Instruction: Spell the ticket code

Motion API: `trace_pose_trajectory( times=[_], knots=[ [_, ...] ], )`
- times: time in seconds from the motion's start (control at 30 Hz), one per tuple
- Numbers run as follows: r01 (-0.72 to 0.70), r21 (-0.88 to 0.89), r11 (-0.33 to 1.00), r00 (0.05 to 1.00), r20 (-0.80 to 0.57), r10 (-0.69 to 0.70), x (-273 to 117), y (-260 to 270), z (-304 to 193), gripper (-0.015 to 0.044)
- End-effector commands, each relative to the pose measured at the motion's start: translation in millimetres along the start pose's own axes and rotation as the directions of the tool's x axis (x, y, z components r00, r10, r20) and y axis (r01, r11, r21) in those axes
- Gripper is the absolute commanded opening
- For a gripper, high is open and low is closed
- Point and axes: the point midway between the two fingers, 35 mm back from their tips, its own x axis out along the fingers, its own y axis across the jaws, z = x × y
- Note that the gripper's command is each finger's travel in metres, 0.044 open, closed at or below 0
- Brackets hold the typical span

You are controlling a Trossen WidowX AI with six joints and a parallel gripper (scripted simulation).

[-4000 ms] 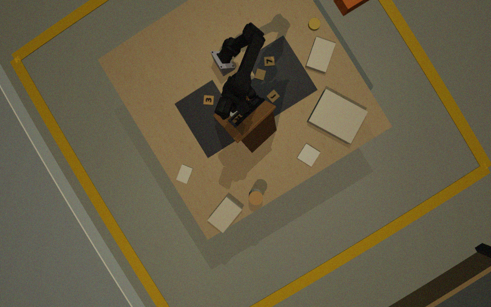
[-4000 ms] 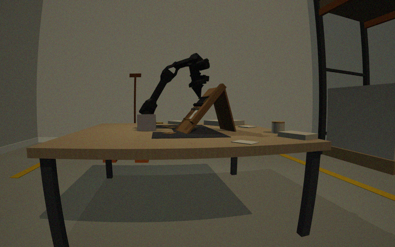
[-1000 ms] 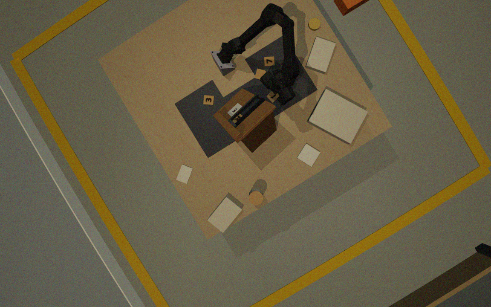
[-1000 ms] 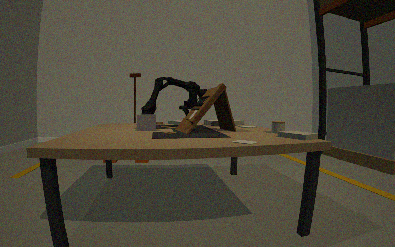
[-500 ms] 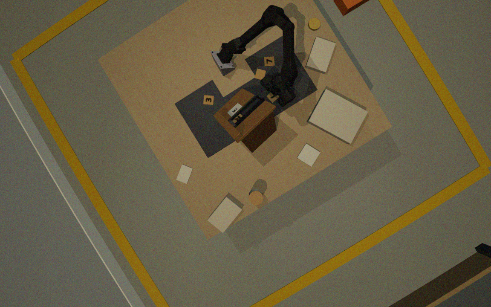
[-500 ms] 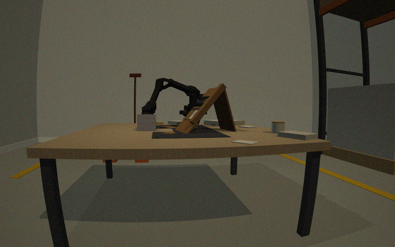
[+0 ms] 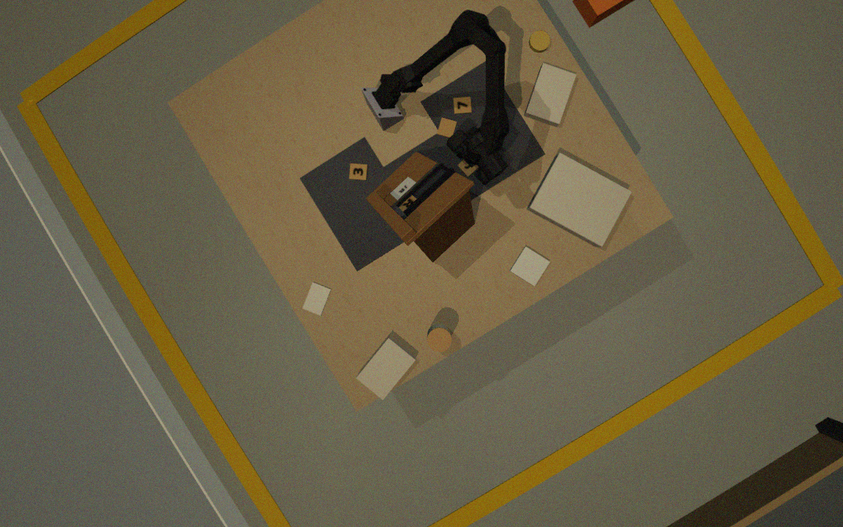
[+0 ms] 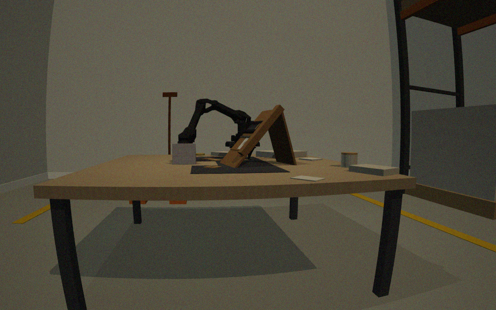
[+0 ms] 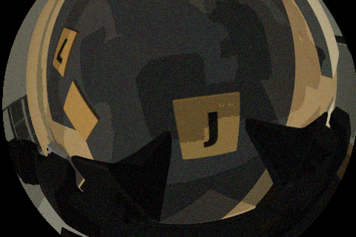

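Observation:
My gripper (image 9: 210,130) is open, pointing down over a wooden J tile (image 9: 193,126) (image 7: 465,168) on the dark mat (image 7: 333,203); the tile shows between the fingertips, not gripped. A 7 tile (image 7: 462,105) (image 9: 64,52) and a tile with no character showing (image 7: 446,126) (image 9: 81,112) lie nearby. A 3 tile (image 7: 358,171) (image 8: 212,166) lies on the mat's other part. The tilted brown board (image 7: 443,201) (image 8: 265,129) carries the dark rail (image 7: 434,180), with one tile (image 7: 406,202) at its lower-left end. The white ticket (image 7: 402,188) (image 8: 243,143) is below the rail; its print is unreadable here.
The board stands close beside the gripper. Pale flat blocks (image 7: 582,200) (image 7: 550,94) (image 7: 387,368) and thin pale squares (image 7: 530,266) (image 7: 316,298) lie around the counter. A can (image 7: 440,339) (image 8: 349,159) stands near an edge; a yellow disc (image 7: 539,41) is at the far corner.

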Motion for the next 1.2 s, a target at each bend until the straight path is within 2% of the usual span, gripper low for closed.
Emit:
trace_pose_trajectory(
  times=[0.0,0.1,0.13,0.53,0.83,1.17],
  knots=[
    [0.003,0.007,1.0,1.0,0.004,-0.003,2.6,0.1,-0.2,0.034],
    [0.003,0.007,1.0,1.0,0.004,-0.003,2.6,0.1,-0.2,0.034],
    [0.003,0.007,1.0,1.0,0.004,-0.003,2.6,0.1,-0.2,0.0314],
    [0.003,0.007,1.0,1.0,0.004,-0.003,2.6,0.5,-0.3,0.0234],
    [0.002,0.007,1.0,1.0,0.004,-0.002,-3.6,1.6,-1.5,0.0],
    [0.002,0.007,1.0,1.0,0.003,-0.002,-9.0,2.9,-2.5,0.0]
  ],
)
